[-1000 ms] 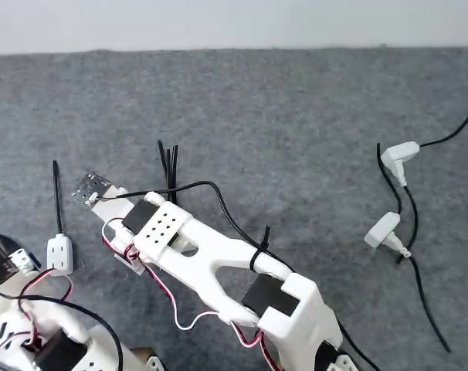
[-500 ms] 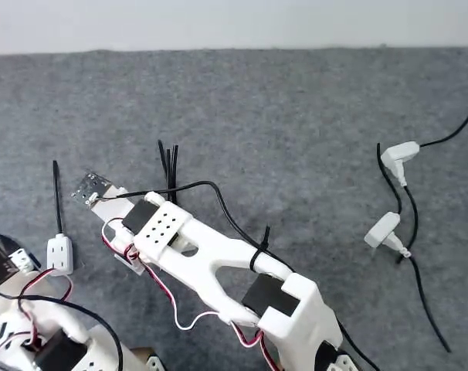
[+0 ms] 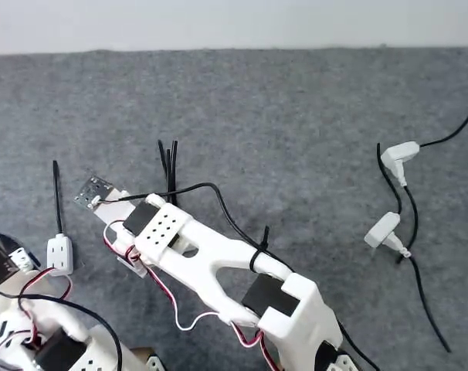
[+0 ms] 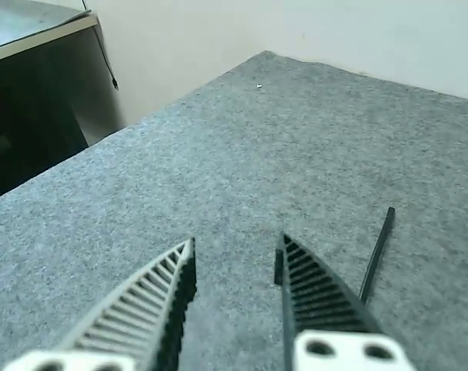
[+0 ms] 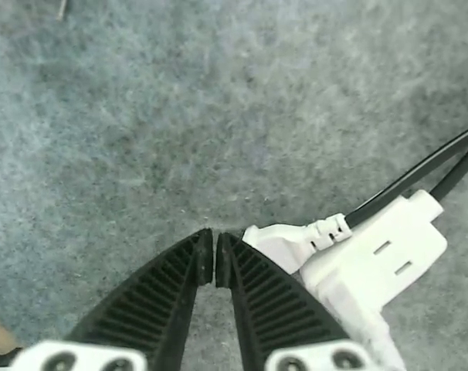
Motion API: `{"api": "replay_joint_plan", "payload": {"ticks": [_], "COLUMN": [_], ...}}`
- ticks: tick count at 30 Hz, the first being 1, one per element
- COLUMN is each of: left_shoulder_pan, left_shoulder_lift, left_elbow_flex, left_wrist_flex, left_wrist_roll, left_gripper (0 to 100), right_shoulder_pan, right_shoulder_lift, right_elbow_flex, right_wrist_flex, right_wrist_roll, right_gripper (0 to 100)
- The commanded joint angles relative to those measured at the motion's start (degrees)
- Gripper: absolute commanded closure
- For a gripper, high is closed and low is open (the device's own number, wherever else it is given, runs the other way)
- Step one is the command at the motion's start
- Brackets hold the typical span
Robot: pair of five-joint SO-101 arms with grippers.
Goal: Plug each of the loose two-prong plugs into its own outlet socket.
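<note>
Two white socket blocks, each with a plug in it, lie with their black cords at the right of the grey carpet. At the left, a white outlet socket (image 3: pixel 60 253) lies with its black cord running away from the arms. My right arm (image 3: pixel 218 259) stretches across to the left. Its gripper (image 5: pixel 215 249) is shut and empty, tips just above the carpet beside another white plug (image 5: pixel 284 241). That plug rests against a white socket block (image 5: pixel 388 259); I cannot tell if it is inserted. My left gripper (image 4: pixel 234 259) is open over bare carpet.
A bundle of black cord ends (image 3: pixel 170 164) lies just beyond the right arm's wrist. One black cord tip (image 4: pixel 377 249) lies ahead of the left gripper. A dark shelf (image 4: pixel 33 85) stands past the carpet's edge. The carpet's middle and back are bare.
The right arm's wrist has shifted slightly to the right and nearer. The plugs and sockets lie where they were.
</note>
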State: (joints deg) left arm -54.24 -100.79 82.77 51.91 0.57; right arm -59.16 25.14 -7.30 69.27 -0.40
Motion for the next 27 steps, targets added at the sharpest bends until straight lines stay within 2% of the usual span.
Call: {"api": "replay_joint_plan", "payload": {"ticks": [1,27], "left_shoulder_pan": [0.09,0.09], "left_shoulder_lift": [-0.35,-0.35], "left_elbow_flex": [-0.22,-0.22], "left_wrist_flex": [-1.67,-1.58], "left_wrist_roll": [0.62,0.62], "left_gripper": [84,84], "right_shoulder_pan": [0.04,-0.13], "right_shoulder_lift": [-0.31,2.15], "right_elbow_flex": [-0.44,-0.88], "right_wrist_flex": [-0.84,-0.92], "right_wrist_roll": [-0.44,-0.62], "right_gripper": [99.0,99.0]}}
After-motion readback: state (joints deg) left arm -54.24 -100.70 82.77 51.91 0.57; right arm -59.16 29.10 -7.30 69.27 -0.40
